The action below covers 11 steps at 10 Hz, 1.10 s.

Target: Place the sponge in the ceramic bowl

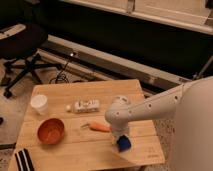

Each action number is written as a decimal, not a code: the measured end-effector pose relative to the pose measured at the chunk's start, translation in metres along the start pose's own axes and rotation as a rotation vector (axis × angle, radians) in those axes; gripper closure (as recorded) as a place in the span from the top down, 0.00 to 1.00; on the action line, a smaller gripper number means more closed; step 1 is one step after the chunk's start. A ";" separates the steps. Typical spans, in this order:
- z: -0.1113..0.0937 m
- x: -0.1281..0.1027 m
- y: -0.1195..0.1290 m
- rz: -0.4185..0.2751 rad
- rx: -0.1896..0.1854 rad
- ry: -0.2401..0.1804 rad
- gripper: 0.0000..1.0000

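The blue sponge (124,144) is at the front right of the wooden table (75,97), partly covered from above by my gripper (120,136), which hangs at the end of the white arm (150,107) right over it. The reddish-brown ceramic bowl (51,131) sits empty at the front left, well apart from the gripper. An orange carrot (99,127) lies between the bowl and the sponge.
A white cup (39,104) stands at the left edge. A white bottle (85,106) lies on its side mid-table. A black-and-white striped item (23,160) rests at the front left corner. An office chair (22,42) stands on the floor at back left.
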 end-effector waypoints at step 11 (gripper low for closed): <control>0.014 -0.010 0.006 -0.067 0.015 0.035 0.19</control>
